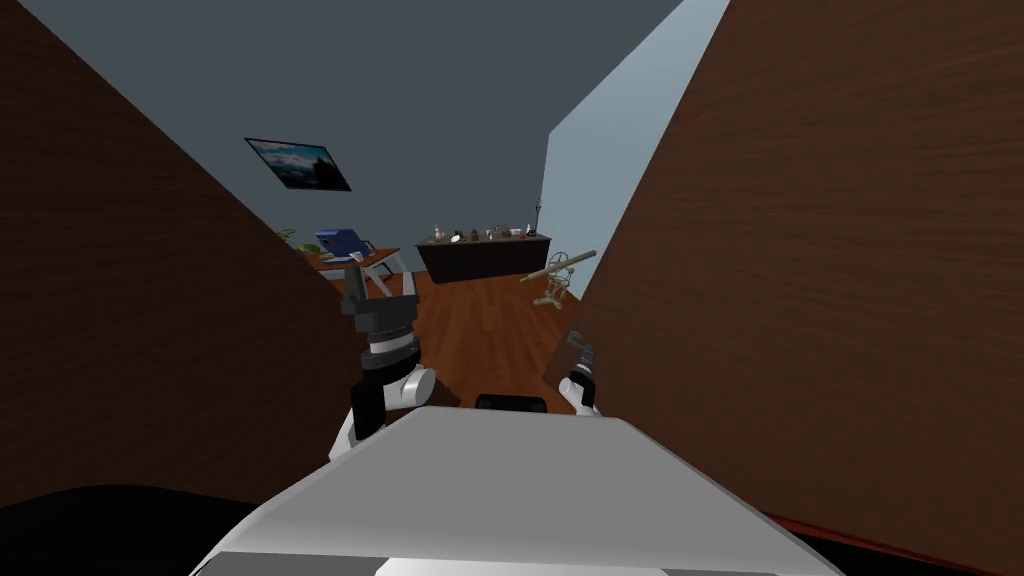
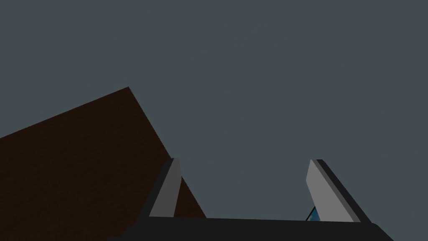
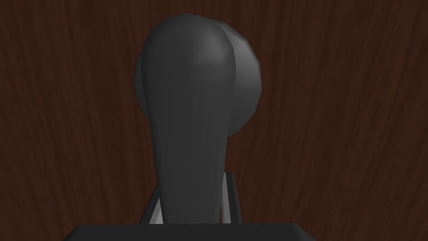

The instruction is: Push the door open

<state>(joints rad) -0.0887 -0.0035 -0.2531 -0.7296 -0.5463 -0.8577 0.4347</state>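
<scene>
Brown wood-grain door (image 1: 820, 280) rising along the right, swung aside at a slant. Dark brown panel (image 1: 120, 300) closing off the left, with a black area (image 1: 90, 515) at its near foot. Between them, reddish plank floor (image 1: 480, 330) running to a far room with a grey back wall (image 1: 430, 110) and a paler wall (image 1: 600, 170) to its right. Framed landscape picture (image 1: 298, 164) on the grey wall. Below it, far left, a worktop (image 1: 352, 262) carrying a blue object (image 1: 338, 242). Dark cabinet (image 1: 483, 258) at far centre, topped with small items too tiny to name. Brass-coloured telescope (image 1: 557, 275) on a stand just right of it.

Right gripper (image 1: 580, 352) low against the door's near edge. From the right wrist, the door (image 3: 347, 125) close up, and on it a dark lever handle (image 3: 188, 104) with a round base; jaws pinching the lever's sides.

Left gripper (image 1: 380, 282) raised in the gap, apart from the door. From the left wrist, left gripper (image 2: 243, 161) with jaws spread wide on nothing, grey wall (image 2: 271, 75) beyond, brown panel (image 2: 75, 167) beside one finger.
</scene>
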